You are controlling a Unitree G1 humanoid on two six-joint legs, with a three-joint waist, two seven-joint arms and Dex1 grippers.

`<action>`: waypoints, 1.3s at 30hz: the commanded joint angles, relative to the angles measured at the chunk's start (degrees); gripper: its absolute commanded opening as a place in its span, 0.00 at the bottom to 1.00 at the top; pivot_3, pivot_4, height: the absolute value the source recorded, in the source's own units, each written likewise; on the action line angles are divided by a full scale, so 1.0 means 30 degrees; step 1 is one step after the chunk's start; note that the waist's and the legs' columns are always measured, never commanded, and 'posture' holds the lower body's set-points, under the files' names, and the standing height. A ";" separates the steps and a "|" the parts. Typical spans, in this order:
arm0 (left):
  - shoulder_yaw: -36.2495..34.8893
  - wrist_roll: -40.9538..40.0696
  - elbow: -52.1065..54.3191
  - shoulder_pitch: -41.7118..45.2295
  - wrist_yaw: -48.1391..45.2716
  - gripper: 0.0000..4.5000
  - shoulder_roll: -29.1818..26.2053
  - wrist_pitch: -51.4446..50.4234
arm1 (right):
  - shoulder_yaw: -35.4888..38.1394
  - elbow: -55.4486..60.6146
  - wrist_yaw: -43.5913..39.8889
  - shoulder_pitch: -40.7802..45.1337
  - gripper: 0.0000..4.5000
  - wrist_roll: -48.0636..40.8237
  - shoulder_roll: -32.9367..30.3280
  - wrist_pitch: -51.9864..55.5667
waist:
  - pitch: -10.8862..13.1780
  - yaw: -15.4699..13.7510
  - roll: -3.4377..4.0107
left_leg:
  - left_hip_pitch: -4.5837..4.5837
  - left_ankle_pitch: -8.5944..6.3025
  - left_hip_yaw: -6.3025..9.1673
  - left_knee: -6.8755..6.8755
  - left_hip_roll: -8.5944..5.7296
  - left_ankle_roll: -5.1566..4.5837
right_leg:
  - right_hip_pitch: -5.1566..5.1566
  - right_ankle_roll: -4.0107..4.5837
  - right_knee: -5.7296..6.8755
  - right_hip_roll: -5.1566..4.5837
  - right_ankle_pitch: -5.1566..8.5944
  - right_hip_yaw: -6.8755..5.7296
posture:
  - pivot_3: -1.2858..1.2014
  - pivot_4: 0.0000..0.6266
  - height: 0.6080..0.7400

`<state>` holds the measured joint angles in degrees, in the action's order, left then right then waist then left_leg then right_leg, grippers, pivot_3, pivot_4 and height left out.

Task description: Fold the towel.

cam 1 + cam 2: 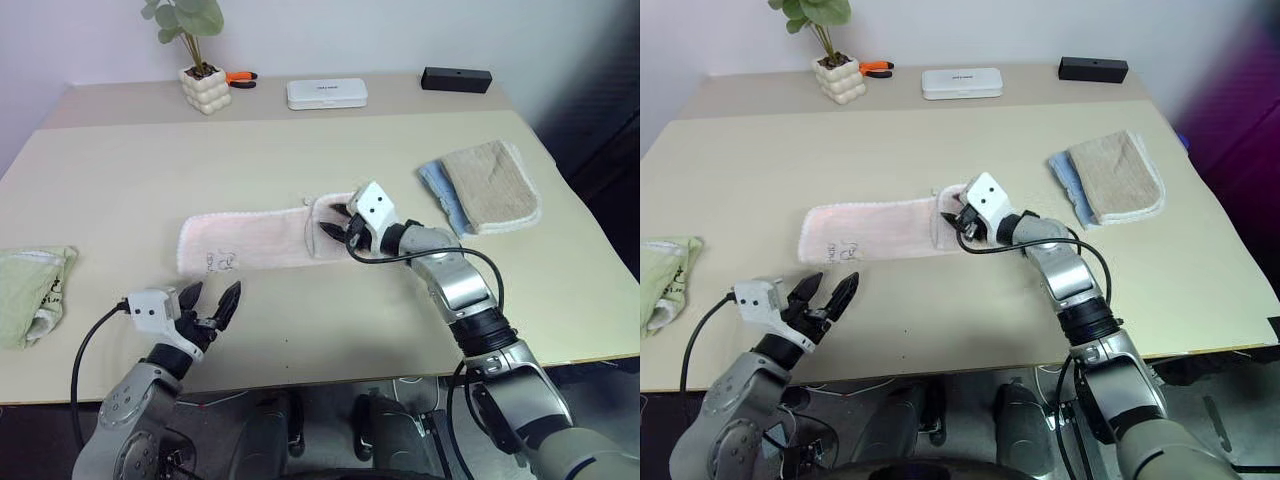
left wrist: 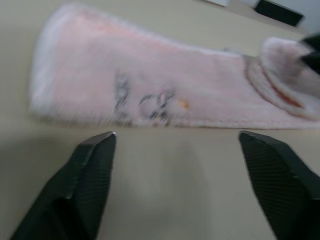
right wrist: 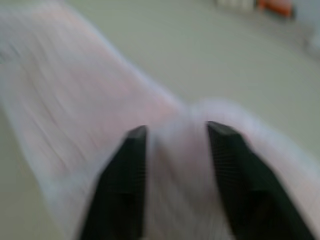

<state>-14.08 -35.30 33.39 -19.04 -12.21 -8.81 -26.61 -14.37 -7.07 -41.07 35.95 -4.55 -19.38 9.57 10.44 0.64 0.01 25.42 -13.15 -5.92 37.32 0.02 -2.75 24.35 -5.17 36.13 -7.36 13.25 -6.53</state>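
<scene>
The pale pink towel lies as a long narrow strip across the middle of the table, with dark script near its left end. Its right end is turned back over itself into a small flap. My right gripper reaches in level at that flap. In the right wrist view its fingers stand apart with a raised ridge of towel between them. My left gripper hovers wide open just in front of the towel's left end and holds nothing.
A beige folded towel rests on a light blue cloth at the right. A light green towel lies at the left edge. Along the back stand a potted plant, orange pliers, a white case and a black box.
</scene>
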 commanded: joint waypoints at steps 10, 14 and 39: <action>-0.3949 -1.1203 -0.1842 0.4120 0.8909 1.00 0.2950 -0.2066 | -0.3035 0.3565 -0.1754 -0.1713 0.99 0.1653 0.0351 -0.3962 | -0.0025 -0.0053 -0.0043 | -0.0020 0.0000 0.0040 0.0063 0.0000 -0.0004 | -0.0061 -0.0002 0.0022 0.0010 0.0001 -0.0015 | 0.52 0.24 0.96; -0.4357 -1.2440 -0.4101 0.6453 1.0993 1.00 0.3119 -0.1663 | -0.3182 0.2725 -0.1162 -0.1419 0.99 0.2362 0.0821 -0.4299 | -0.0026 -0.0143 -0.0044 | -0.0022 0.0012 0.0073 0.0104 0.0002 0.0018 | -0.0102 -0.0002 0.0028 0.0026 0.0001 -0.0042 | 0.52 0.24 0.96; -0.3144 -0.7793 0.0076 0.6818 0.2626 0.01 -0.7804 -0.1299 | -0.0695 0.4680 -0.0350 -0.3987 1.00 0.1544 -0.0057 -0.0780 | -0.0025 -0.0412 -0.0082 | -0.0002 -0.0051 0.0036 0.0153 0.0070 0.0223 | -0.0062 0.0075 -0.0035 0.0084 0.0040 -0.0016 | 0.52 0.24 0.96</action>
<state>-27.18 -61.19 30.63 0.58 -0.55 -30.66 -29.86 -17.36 4.00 -41.99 23.64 1.14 -19.38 7.58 10.37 -0.60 -0.24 25.41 -13.31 -5.86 37.76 0.23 -2.07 24.17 -4.94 36.04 -7.10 13.37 -6.53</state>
